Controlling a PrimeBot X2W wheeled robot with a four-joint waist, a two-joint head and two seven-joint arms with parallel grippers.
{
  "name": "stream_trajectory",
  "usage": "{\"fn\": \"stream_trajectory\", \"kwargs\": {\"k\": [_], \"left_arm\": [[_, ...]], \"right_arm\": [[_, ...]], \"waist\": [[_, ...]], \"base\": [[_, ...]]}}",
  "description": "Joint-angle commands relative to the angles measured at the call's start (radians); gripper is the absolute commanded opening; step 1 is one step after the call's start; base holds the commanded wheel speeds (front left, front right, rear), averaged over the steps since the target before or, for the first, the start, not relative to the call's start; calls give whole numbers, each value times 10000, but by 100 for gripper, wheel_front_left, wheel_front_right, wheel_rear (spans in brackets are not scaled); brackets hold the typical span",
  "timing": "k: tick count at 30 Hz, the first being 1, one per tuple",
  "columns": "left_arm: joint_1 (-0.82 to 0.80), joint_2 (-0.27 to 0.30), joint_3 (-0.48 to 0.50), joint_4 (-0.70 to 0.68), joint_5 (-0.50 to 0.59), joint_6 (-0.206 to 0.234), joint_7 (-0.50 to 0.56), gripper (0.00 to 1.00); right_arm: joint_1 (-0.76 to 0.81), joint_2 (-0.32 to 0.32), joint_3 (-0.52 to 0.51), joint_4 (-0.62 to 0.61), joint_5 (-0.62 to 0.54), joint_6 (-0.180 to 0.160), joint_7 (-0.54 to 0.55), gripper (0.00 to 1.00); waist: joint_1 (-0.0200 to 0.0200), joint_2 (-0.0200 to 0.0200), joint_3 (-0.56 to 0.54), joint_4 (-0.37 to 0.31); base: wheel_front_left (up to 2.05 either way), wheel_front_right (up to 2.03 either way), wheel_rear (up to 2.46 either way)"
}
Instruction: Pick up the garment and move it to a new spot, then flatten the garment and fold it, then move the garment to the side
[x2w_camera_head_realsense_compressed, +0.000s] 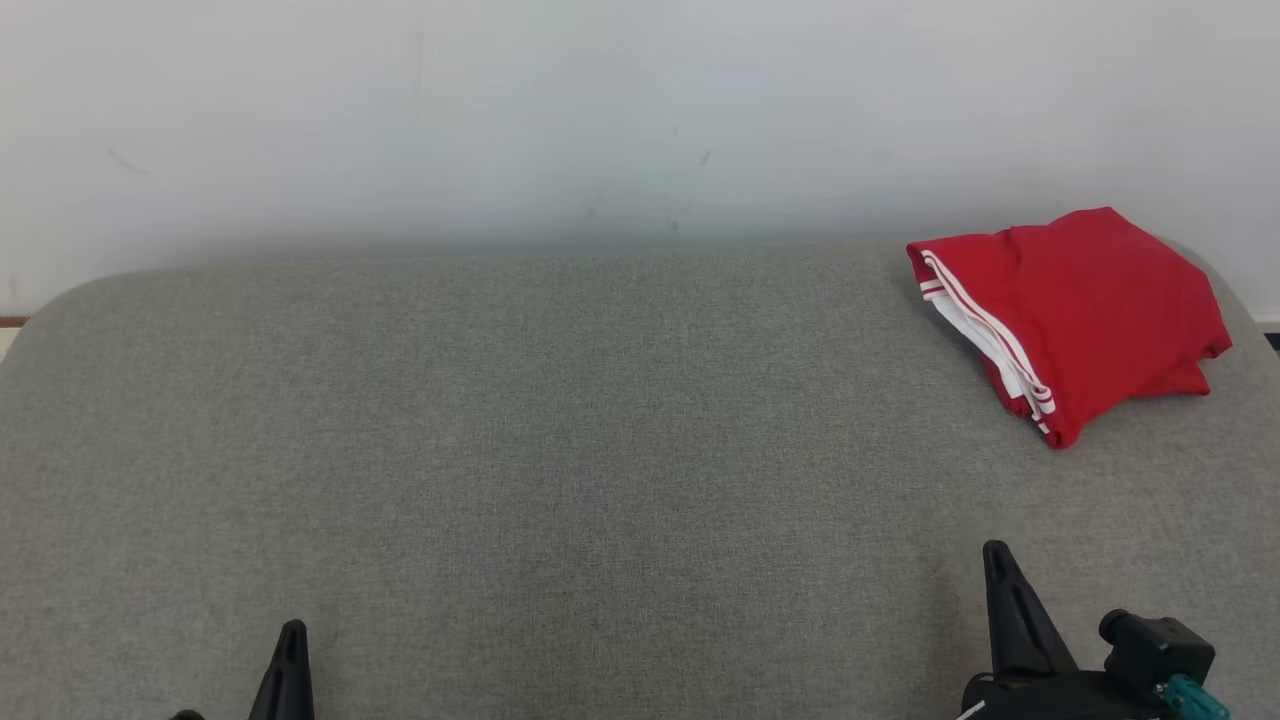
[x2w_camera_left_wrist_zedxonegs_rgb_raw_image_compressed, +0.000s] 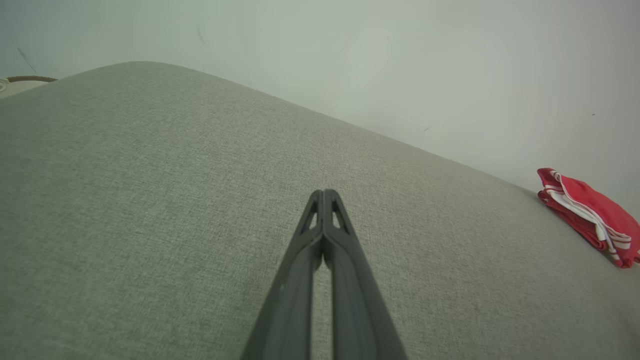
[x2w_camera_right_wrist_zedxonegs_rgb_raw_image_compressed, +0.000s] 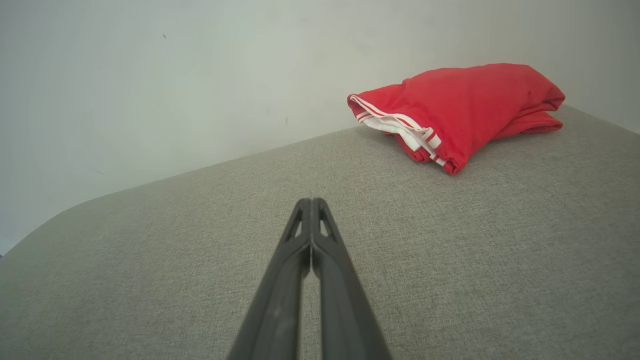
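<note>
The left gripper (x2w_camera_left_wrist_zedxonegs_rgb_raw_image_compressed: 324, 192) was fully closed, its two dark fingers pressed together at the tips, and it held nothing. The right gripper (x2w_camera_right_wrist_zedxonegs_rgb_raw_image_compressed: 311, 201) was the same: closed and empty. Both hung low over the near part of the grey padded surface (x2w_camera_head_realsense_compressed: 560, 430), well apart from each other.

The red garment (x2w_camera_right_wrist_zedxonegs_rgb_raw_image_compressed: 465, 105) with white stripes lay as a folded pile at the far right of this surface, near the pale wall (x2w_camera_head_realsense_compressed: 600, 120) and ahead of the right gripper, with neither gripper touching it. From this I judged that the folding was done and the move to the side was at its end. To finish well, both arms should stay away from the pile, so that no layer is pulled open. If it needed a correction, the right arm was the nearer one.

What kind of garment it was could not be told, and its lower layers and back edge were hidden. In the head view the left gripper was cut off by the bottom edge.
</note>
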Motion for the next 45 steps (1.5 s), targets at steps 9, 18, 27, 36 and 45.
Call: {"fn": "stream_trajectory", "kwargs": {"k": [9, 18, 27, 36, 45], "left_arm": [[-661, 36, 256, 370, -1737, -167, 477, 0], [-1013, 42, 441, 775, -3101, -272, 897, 0], [-1304, 52, 591, 1113, -4217, -356, 1240, 0], [-1626, 65, 757, 1496, -5478, -455, 1631, 0], [-1901, 79, 893, 1810, -6530, -532, 1941, 0]], "right_arm": [[-671, 47, -279, 319, 1902, -1, 332, 0], [-1011, 96, -502, 690, 3393, -2, 631, 0], [-1299, 143, -694, 987, 4593, -2, 876, 0], [-1603, 203, -922, 1335, 5951, -2, 1169, 0], [-1876, 250, -1112, 1610, 7054, -3, 1405, 0]], "waist": [[0, 0, 5, 17], [0, 0, 10, 34], [0, 0, 15, 49], [0, 0, 21, 67], [0, 0, 26, 84]], "base": [[0, 0, 0], [0, 0, 0], [0, 0, 0], [0, 0, 0], [0, 0, 0]]}}
